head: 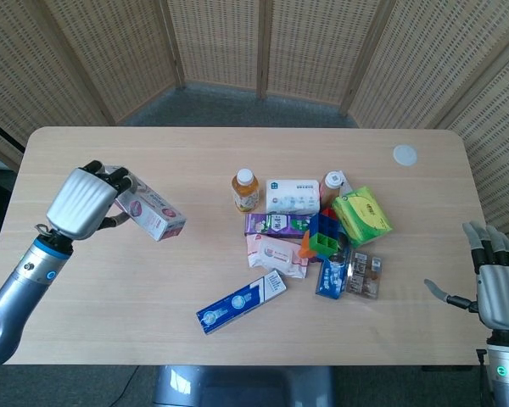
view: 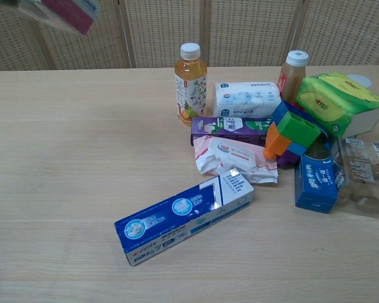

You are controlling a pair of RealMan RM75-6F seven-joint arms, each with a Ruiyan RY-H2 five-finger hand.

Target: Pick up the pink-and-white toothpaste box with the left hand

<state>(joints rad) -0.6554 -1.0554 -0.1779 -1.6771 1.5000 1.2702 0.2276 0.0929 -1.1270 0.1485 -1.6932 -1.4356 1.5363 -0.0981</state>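
Observation:
My left hand (head: 82,203) grips one end of the pink-and-white toothpaste box (head: 151,213) and holds it well above the left part of the table, its free end slanting down to the right. In the chest view only the box's pink end (view: 69,12) shows at the top left edge; the hand itself is out of that frame. My right hand (head: 495,287) hangs off the table's right front corner, fingers spread, holding nothing.
On the wooden table (head: 110,280) lies a blue toothpaste box (head: 241,303) at the front middle. A cluster stands to its right: juice bottle (head: 245,190), white tissue pack (head: 293,195), purple box (head: 276,224), wipes pouch (head: 277,254), toy blocks (head: 323,236), green pack (head: 361,215).

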